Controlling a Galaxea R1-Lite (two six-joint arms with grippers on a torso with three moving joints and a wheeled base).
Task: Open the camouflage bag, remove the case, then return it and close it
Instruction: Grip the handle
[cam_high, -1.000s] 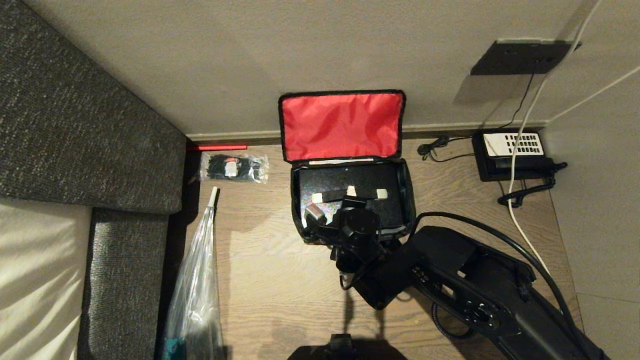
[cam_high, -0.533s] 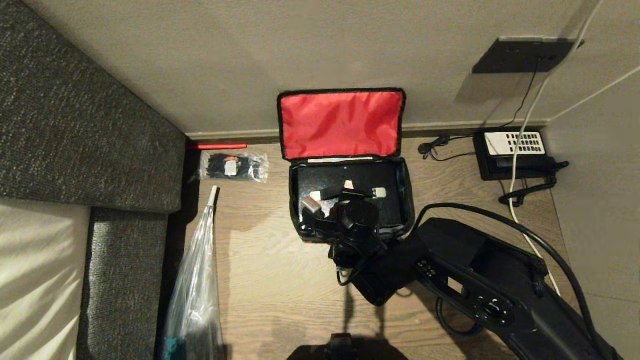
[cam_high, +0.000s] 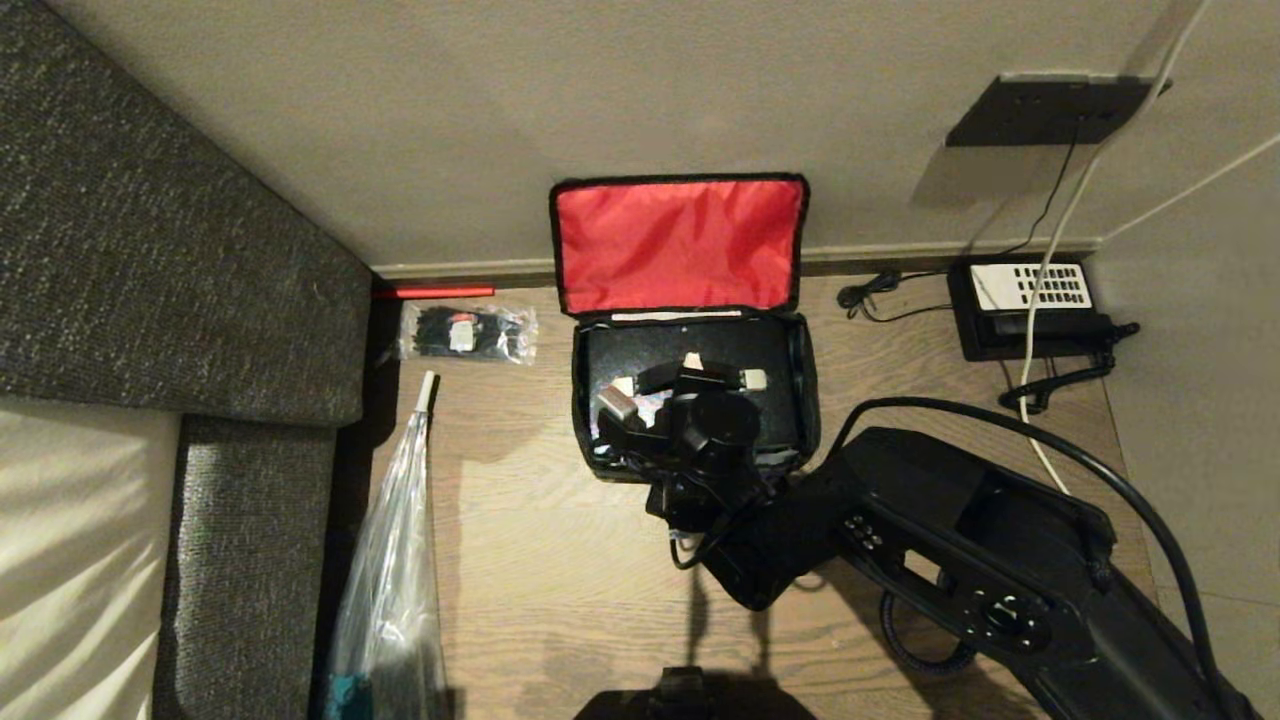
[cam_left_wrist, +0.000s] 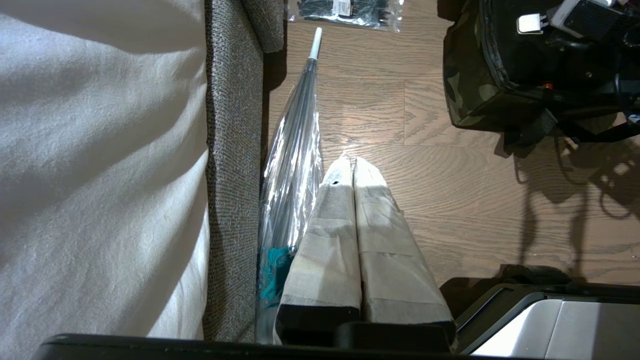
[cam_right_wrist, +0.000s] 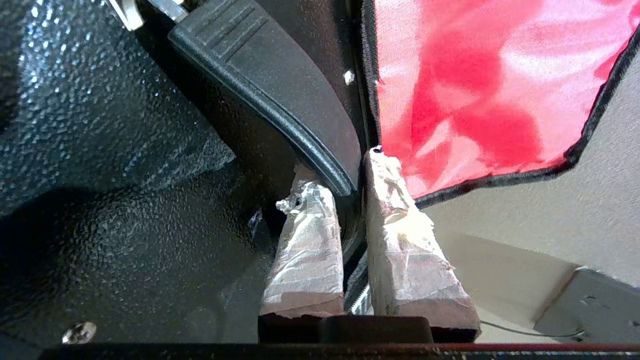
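The camouflage bag (cam_high: 809, 385) stands open on the wood floor by the wall, its red lid (cam_high: 680, 245) leaning back. Inside lies the black case (cam_high: 640, 345). My right gripper (cam_high: 692, 374) reaches into the bag from the near side and is shut on the case's black strap handle (cam_right_wrist: 270, 85), which bows up between its pale tabs. In the right wrist view the taped fingers (cam_right_wrist: 305, 235) pinch the strap over the pebbled case (cam_right_wrist: 100, 125), the red lid (cam_right_wrist: 475, 75) beyond. The left gripper (cam_left_wrist: 348, 161) hangs shut and empty, with the bag (cam_left_wrist: 470, 80) far ahead.
A black desk phone (cam_high: 1030, 305) with cords sits right of the bag. A packet of black ties (cam_high: 467, 333) lies left of it. A clear wrapped umbrella (cam_high: 395, 560) lies along the grey sofa (cam_high: 150, 250). A wall plate (cam_high: 1050, 110) trails a thin black cord.
My right gripper has risen and moved toward the wall with the strap handle in it. The handle now arches up off the case, and the bag has shifted slightly.
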